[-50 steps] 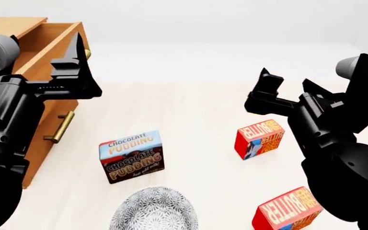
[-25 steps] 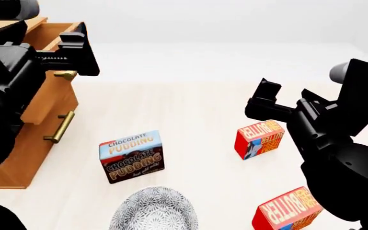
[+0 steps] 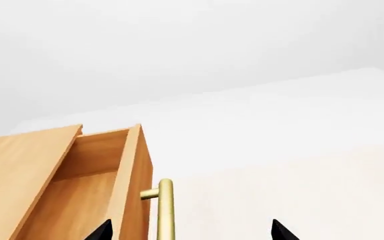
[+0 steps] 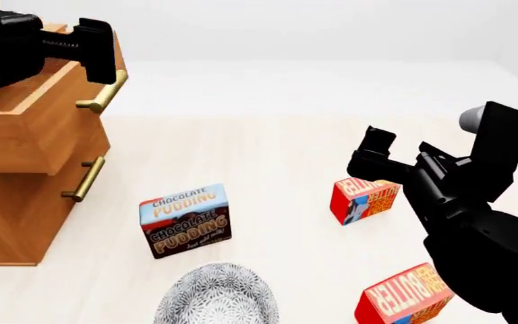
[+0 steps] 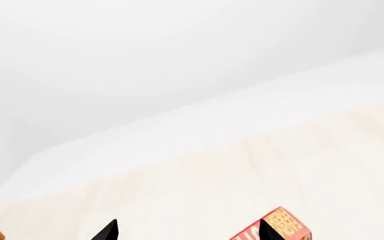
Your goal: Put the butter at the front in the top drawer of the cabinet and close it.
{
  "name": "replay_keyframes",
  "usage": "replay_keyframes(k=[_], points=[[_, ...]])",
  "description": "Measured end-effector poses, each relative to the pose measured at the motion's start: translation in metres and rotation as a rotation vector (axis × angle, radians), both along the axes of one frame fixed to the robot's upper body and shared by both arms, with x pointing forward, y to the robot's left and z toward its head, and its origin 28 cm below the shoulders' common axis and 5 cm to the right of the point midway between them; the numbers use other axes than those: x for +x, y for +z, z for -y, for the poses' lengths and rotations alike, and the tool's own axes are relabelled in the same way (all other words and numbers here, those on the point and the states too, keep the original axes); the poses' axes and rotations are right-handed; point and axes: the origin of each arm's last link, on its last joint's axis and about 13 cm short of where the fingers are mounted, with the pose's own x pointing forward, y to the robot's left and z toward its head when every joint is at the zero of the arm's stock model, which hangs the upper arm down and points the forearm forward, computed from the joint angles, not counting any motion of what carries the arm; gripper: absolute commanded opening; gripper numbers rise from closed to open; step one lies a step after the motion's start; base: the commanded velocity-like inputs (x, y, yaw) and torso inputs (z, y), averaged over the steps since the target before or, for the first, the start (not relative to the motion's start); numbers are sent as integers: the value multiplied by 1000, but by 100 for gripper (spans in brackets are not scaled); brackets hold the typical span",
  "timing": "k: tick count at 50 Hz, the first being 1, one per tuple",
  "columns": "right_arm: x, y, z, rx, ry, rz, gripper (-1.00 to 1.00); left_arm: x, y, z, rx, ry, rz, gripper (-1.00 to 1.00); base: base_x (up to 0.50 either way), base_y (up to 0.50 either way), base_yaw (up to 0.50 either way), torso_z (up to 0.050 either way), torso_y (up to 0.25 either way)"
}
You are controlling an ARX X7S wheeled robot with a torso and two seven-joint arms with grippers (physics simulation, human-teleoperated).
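Pale wood desk [image 4: 277, 155] under a blank white wall. At the left edge, the cabinet [image 4: 16, 216], its top drawer [image 4: 38, 128] pulled well out, just as far as a second ago. Left claw [image 4: 97, 50] lifted since then, now above the drawer's brass handle [image 4: 104, 94] and apart from it; wide, with the handle between the two tips in the left wrist view, nothing held. Means the drawer stands ready to receive; opening looks done, pick still to come.

Right claw [image 4: 394, 152] moved lower and nearer the far butter [image 4: 364, 199]; empty, jaws apart, tips just above and behind that carton, not touching. Which carton counts as "at the front" hard to settle: the near butter [image 4: 405, 297] sits by the desk's near edge, right side; the far one mid-desk, right of the pudding box [image 4: 185, 219].

Both cartons standing on a long side, long axis running diagonally, lettering rising toward the far right. Far carton's blue cow end facing near-left.

Patterned bowl [image 4: 216, 297] at the near edge.
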Motion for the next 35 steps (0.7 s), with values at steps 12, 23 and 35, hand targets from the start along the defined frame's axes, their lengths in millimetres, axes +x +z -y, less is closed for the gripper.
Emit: replay_keyframes(k=[12,23,35], points=[[1,-5,2,15,1,-12,100,13,8,-16,31,39,-69,100,0,0,0,0,0],[1,-8,3,22,5,-19,100,27,5,-32,45,102,-112,100,0,0,0,0,0],[1,-9,3,22,7,-21,100,37,-1,-42,64,152,-149,100,0,0,0,0,0]])
